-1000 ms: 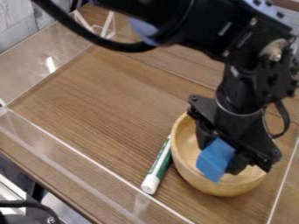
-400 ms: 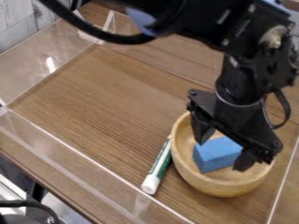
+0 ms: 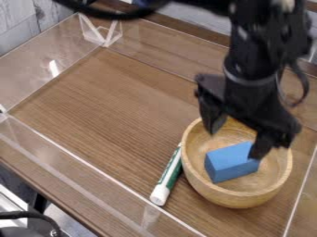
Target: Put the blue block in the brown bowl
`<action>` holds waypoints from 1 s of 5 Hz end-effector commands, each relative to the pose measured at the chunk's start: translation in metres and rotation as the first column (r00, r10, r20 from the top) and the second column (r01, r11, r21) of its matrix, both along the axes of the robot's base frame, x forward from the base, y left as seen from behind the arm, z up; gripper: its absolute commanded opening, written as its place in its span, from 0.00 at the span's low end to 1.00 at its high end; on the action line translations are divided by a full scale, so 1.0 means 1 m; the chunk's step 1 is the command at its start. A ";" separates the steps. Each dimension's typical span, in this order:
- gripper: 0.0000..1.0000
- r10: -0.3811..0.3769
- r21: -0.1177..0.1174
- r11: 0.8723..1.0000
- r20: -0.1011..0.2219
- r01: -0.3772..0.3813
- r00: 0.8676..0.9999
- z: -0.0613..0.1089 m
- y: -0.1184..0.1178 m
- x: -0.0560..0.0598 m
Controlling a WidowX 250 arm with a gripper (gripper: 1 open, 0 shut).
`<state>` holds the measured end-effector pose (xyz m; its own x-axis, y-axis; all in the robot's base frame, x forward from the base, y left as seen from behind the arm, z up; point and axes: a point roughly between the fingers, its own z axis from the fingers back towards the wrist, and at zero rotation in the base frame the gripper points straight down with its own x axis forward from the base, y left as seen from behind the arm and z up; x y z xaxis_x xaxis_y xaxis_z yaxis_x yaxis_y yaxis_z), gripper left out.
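Block check: we see the small bright-blue rectangular block point(image 3: 232, 163) resting inside the round light-brown wooden bowl point(image 3: 198, 180); black gripper point(image 3: 238, 132) above it, fingers released.

the brown bowl point(image 3: 239, 179) looks like pale wood, its thick rim smooth and lightly satin. the blue block point(image 3: 231, 162) has a matt, even surface, like plastic or foam. the table point(image 3: 111, 102) shows a wood-grain finish with a soft sheen. clear glossy plastic walls point(image 3: 50, 69) catch reflections. the marker pen point(image 3: 166, 178) seems smooth white and green plastic. the gripper point(image 3: 243, 134) is matt black, probably plastic.
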<state>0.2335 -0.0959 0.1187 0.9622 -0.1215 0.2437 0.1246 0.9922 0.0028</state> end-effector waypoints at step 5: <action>1.00 -0.019 -0.035 0.999 0.110 0.023 0.994 0.069 0.032 -0.002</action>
<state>0.2290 -0.0635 0.1780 0.9404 -0.1290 0.3146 0.1418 0.9897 -0.0182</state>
